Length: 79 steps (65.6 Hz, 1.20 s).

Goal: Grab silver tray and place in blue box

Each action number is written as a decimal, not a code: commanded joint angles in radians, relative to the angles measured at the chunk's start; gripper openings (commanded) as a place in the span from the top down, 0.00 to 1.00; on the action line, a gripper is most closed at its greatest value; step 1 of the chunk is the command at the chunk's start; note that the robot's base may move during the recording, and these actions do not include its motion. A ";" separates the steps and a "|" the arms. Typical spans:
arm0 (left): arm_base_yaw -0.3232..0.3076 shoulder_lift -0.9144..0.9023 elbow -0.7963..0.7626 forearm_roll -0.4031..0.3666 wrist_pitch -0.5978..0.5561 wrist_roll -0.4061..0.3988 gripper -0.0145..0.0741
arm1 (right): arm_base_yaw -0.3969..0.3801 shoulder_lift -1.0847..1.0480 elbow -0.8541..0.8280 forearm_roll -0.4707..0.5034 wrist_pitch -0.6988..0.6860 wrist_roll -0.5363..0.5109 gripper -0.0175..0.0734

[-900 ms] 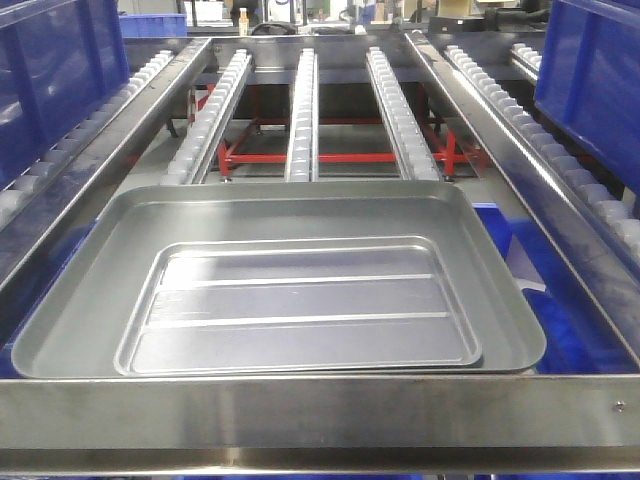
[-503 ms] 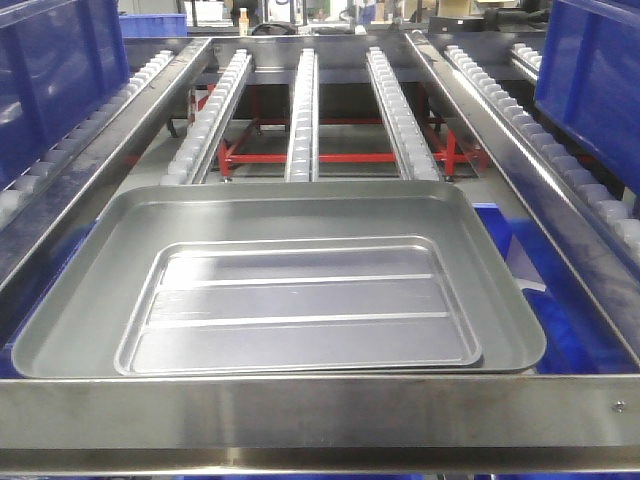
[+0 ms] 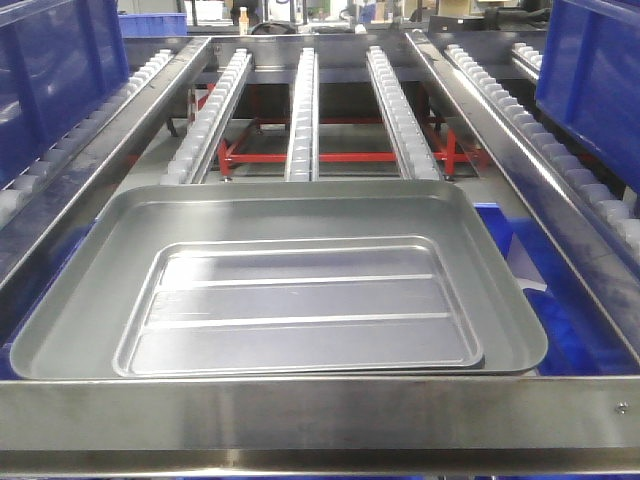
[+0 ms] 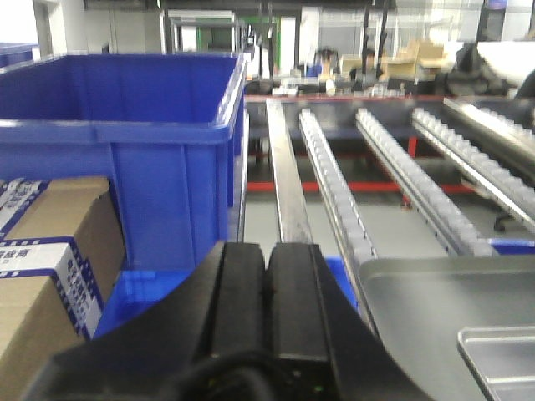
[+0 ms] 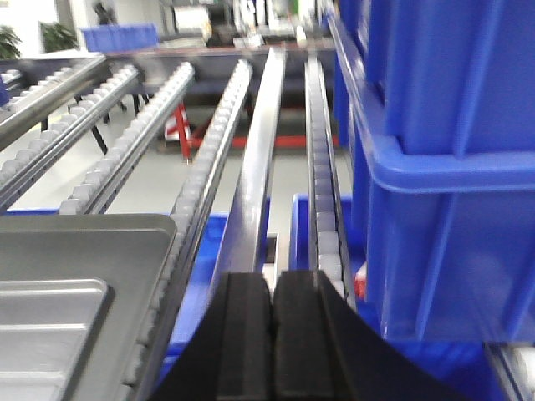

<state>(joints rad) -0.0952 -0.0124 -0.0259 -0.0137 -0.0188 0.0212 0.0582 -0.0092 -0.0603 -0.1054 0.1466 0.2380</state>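
Tray position: silver tray [image 3: 300,305] lies flat inside the larger grey tray [image 3: 90,290], toward its near edge, two ridges running side to side.
Tray support: grey tray rests on the roller rails [image 3: 303,110], just behind the steel front bar [image 3: 320,410].
Tray to left gripper: in the left wrist view a corner of the silver tray [image 4: 499,361] shows low right, apart from the left gripper [image 4: 267,251].
Tray to right gripper: in the right wrist view the silver tray [image 5: 42,334] shows low left, apart from the right gripper [image 5: 272,284].
Left gripper: black fingers pressed together, nothing between them.
Right gripper: fingers likewise together, holding nothing.
Blue box: blue box [image 4: 117,142] stands open-topped to the left of the left gripper, beside the rails.
Cardboard carton: cardboard carton [image 4: 50,251] sits in front of the blue box.
Blue crates: stacked blue crates [image 5: 451,125] stand to the right of the right gripper.
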 commanded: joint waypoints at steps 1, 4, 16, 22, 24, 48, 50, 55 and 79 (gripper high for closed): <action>-0.009 0.015 -0.145 0.001 0.063 -0.002 0.95 | 0.003 0.039 -0.126 -0.004 0.021 0.032 0.75; -0.009 0.051 -0.237 -0.012 0.219 -0.002 0.95 | 0.003 0.085 -0.194 -0.004 0.083 0.032 0.75; -0.009 0.329 -0.486 -0.038 0.583 -0.002 0.95 | 0.003 0.388 -0.417 -0.004 0.418 0.021 0.75; -0.009 0.502 -0.555 -0.055 0.684 -0.002 0.95 | 0.003 0.571 -0.495 -0.004 0.577 -0.013 0.75; -0.009 0.545 -0.568 -0.068 0.703 -0.002 0.95 | 0.003 0.615 -0.509 -0.004 0.599 -0.013 0.75; -0.009 1.001 -0.599 -0.362 0.673 0.000 0.95 | 0.003 1.031 -0.547 0.039 0.582 -0.010 0.75; -0.009 1.030 -0.610 -0.387 0.681 0.000 0.95 | 0.003 1.052 -0.555 0.044 0.582 -0.010 0.75; -0.009 1.080 -0.626 -0.436 0.679 0.000 0.95 | 0.003 1.088 -0.565 0.044 0.562 -0.015 0.75; -0.204 1.171 -0.742 -0.358 0.634 -0.134 0.94 | 0.232 1.261 -0.695 0.077 0.519 0.131 0.74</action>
<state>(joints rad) -0.2223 1.1710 -0.7116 -0.4026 0.6708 -0.0147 0.2040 1.2250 -0.6830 0.0282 0.7059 0.2763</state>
